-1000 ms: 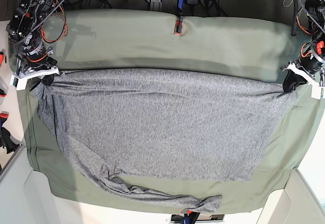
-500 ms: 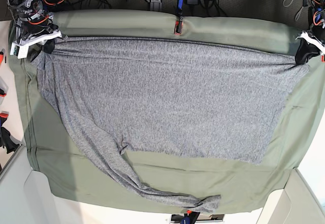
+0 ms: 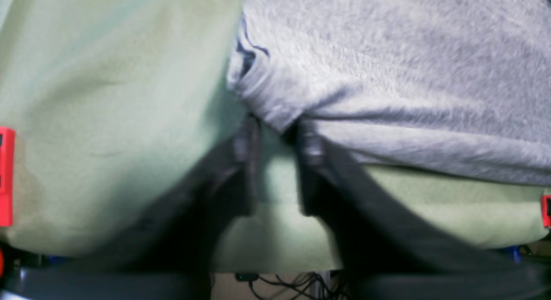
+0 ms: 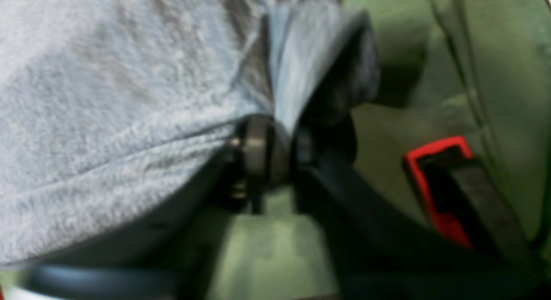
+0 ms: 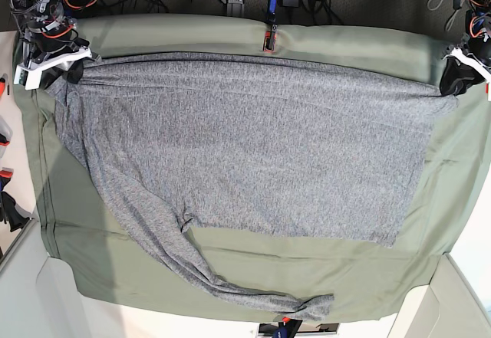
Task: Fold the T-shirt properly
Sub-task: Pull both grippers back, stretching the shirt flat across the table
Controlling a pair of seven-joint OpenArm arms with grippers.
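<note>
T-shirt (image 5: 253, 146): heather-grey, spread wide over the far half of the worktop, top edge stretched in a nearly straight line between both claws; one long strip trailing down-right to a bunched end near the front edge.
T-shirt corners: one being let go at the far left of the base view, the other at the far right, both lifted slightly off the cloth.
Right claw (image 4: 275, 151): letting go of a gathered fold of the T-shirt, fabric fanning up from between the parting tips; sits at the base view's far-left corner (image 5: 54, 60).
Left claw (image 3: 275, 132): letting go of the T-shirt's corner, tips parted at a small tuck of knit; sits at the base view's far-right edge (image 5: 459, 73).
Arms: reaching out to opposite far corners, wrists angled inward toward the shirt.
Green cloth (image 5: 345, 43): olive sheet covering the worktop, under the shirt.
Red clip (image 5: 268, 41): on the sheet's far edge, just beyond the shirt's top edge.
</note>
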